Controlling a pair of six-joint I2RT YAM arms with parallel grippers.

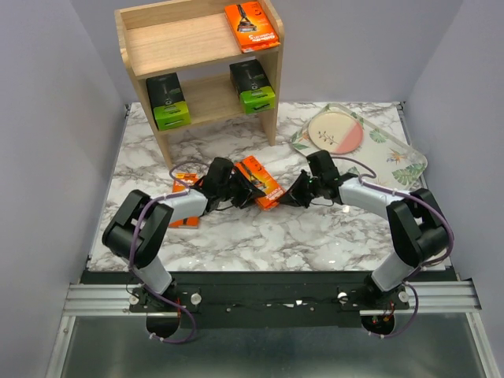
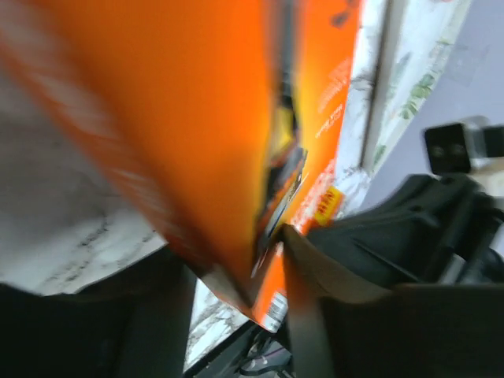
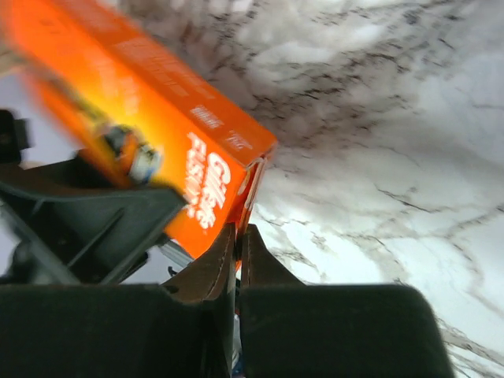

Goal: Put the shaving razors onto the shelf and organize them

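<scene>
An orange razor pack [image 1: 261, 183] is tilted above the marble table between both grippers. My left gripper [image 1: 239, 189] grips its left end; in the left wrist view the pack [image 2: 197, 118] fills the frame and sits between the fingers [image 2: 303, 291]. My right gripper [image 1: 288, 195] is shut beside the thin end edge of the pack [image 3: 157, 142], seen in the right wrist view [image 3: 238, 232]. A second orange pack [image 1: 183, 209] lies on the table under my left arm. The wooden shelf [image 1: 157, 39] holds one orange pack [image 1: 251, 26] on top and two dark packs with green ends [image 1: 168, 101] [image 1: 253, 87] below.
A floral tray [image 1: 405, 165] with a pink plate [image 1: 336, 130] lies at the right back of the marble table [image 1: 315, 236]. The shelf stands at the back left, against the wall.
</scene>
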